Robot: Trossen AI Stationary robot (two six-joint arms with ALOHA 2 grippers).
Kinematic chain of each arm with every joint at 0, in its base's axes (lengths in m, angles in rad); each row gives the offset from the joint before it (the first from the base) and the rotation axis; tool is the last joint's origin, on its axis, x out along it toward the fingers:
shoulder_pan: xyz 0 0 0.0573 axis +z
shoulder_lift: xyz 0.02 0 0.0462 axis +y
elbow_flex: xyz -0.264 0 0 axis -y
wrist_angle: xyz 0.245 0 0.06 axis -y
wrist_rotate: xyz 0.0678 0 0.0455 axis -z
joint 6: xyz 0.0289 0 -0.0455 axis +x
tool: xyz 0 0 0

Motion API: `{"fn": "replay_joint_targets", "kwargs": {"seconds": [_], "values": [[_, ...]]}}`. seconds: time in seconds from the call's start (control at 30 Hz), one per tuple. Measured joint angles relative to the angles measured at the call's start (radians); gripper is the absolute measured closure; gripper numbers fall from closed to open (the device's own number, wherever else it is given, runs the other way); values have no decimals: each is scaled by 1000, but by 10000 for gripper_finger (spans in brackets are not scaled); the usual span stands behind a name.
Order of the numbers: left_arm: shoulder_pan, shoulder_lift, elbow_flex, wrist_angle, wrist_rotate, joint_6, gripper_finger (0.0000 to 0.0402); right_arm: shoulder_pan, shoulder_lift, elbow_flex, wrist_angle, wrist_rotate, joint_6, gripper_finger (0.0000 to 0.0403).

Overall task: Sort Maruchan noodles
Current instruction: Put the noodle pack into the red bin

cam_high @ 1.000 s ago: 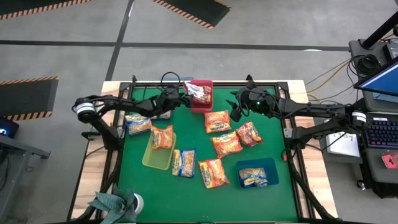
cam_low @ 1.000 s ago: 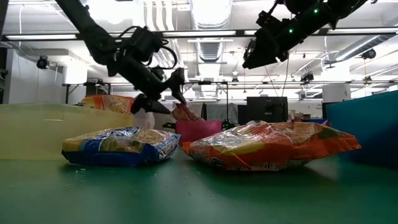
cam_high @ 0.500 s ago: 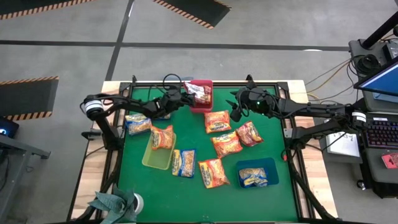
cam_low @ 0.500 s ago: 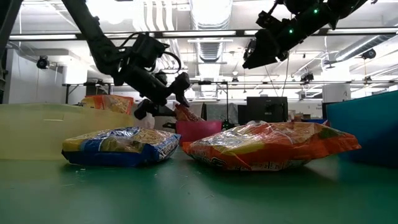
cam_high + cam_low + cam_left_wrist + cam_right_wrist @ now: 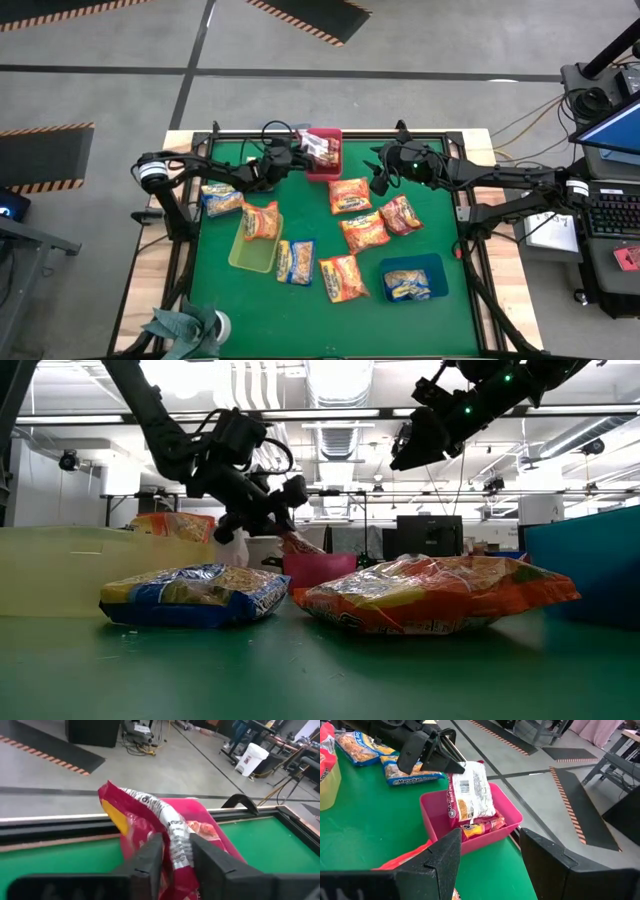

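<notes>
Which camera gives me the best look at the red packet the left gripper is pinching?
Right wrist view: the red packet stands over the red tray in the left gripper. Left wrist shows its crumpled edge, high view a speck, low view a corner.

Look past your right end effector (image 5: 487,865): its two dark fingers (image 5: 437,857) stand apart with nothing between them. Beyond the gap, a pink tray (image 5: 470,822) sits on the green worktop (image 5: 365,825) near its edge. The left end effector (image 5: 452,762) reaches in from 10 o'clock and pinches a red-and-white Maruchan packet (image 5: 472,795) standing upright in the tray, barcode facing you. Another packet (image 5: 482,826) lies in the tray beneath it. At 9 o'clock, two blue Maruchan packets (image 5: 412,775) lie flat on the worktop. An orange wrapper (image 5: 405,860) shows beside the near finger.
</notes>
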Motion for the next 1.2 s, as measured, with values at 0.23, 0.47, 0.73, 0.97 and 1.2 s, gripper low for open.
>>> {"fn": "replay_joint_targets", "kwargs": {"seconds": [0.23,0.47,0.73,0.97,1.2], "values": [[0,0,63,6,-2,169,394,0,0,0,0,4,0,211],[0,-2,196,-106,1,390,398,0,0,0,0,4,-8,211],[-2,-6,397,-548,5,457,398,0,0,0,-4,4,4,211],[7,-7,554,-1001,80,305,394,0,0,0,-41,4,3,215],[19,-8,513,-962,179,259,319,0,0,0,-52,3,3,232]]}}
